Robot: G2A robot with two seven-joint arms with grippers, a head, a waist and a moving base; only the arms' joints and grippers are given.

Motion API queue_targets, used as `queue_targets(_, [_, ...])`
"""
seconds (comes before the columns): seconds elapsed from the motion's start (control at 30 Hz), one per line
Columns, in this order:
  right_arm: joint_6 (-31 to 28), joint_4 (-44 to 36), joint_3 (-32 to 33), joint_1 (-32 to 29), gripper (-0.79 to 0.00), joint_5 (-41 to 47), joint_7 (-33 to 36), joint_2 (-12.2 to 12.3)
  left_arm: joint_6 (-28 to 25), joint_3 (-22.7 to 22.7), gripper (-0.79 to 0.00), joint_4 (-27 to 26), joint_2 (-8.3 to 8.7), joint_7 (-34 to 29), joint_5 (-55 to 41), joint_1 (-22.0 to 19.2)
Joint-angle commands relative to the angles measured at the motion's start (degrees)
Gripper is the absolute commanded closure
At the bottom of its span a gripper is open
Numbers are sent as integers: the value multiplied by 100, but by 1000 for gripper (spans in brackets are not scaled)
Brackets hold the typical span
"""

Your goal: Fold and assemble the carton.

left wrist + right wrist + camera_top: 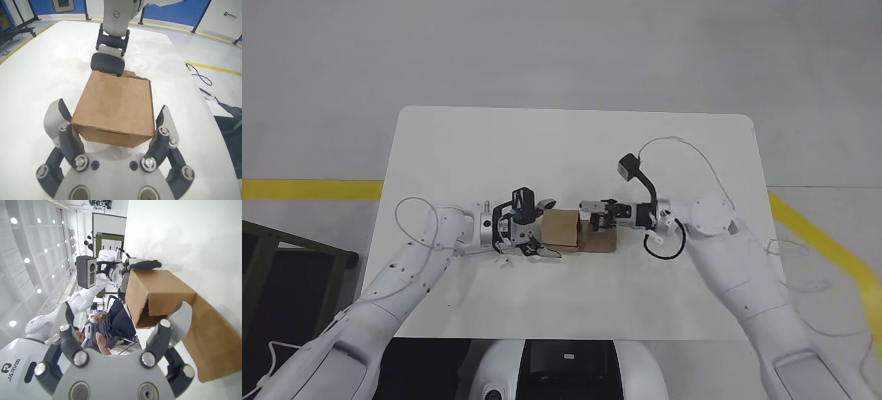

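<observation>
Carton (pixel 562 228) lies lengthwise across tabletop (pixel 442 150), open end facing right gripper (pixel 590 213) (fingers spread wide); left gripper (pixel 112 107) fingers are open around it.

- A white table (pixel 442 140) with rounded corners is standing on a pale grey floor (pixel 322 60).
- A yellow line (pixel 302 189) is running across that floor on both sides of the table.
- A dark green rack (pixel 282 270) is standing just off the table's left edge in the top view.
- Blue panels (pixel 170 9) on black posts are lining the room's far side.
- A black wheeled stand (pixel 24 28) is standing near them.
- A black cable (pixel 202 76) is lying curled on the floor beside the table.
- Round ceiling lights (pixel 26 260) are shining.
- A green-framed cabinet (pixel 109 240) is standing in the background.
</observation>
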Motion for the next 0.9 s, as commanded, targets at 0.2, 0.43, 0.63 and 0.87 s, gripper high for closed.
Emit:
queue_targets(0.2, [497, -571, 740, -512, -785, -790, 53, 328, -4, -43, -785, -3, 11, -23, -30, 45])
queue_targets(0.43, [696, -840, 920, -865, -785, -755, 147, 425, -15, -52, -785, -25, 5, -73, -72, 67])
queue_targets(0.63, [642, -791, 788, -1002, -785, -544, 25, 401, -27, -50, -785, -28, -2, -96, -77, 65])
queue_targets(0.87, [501, -600, 632, -996, -785, -300, 5, 361, -35, -62, -785, 3, -8, -117, -106, 77])
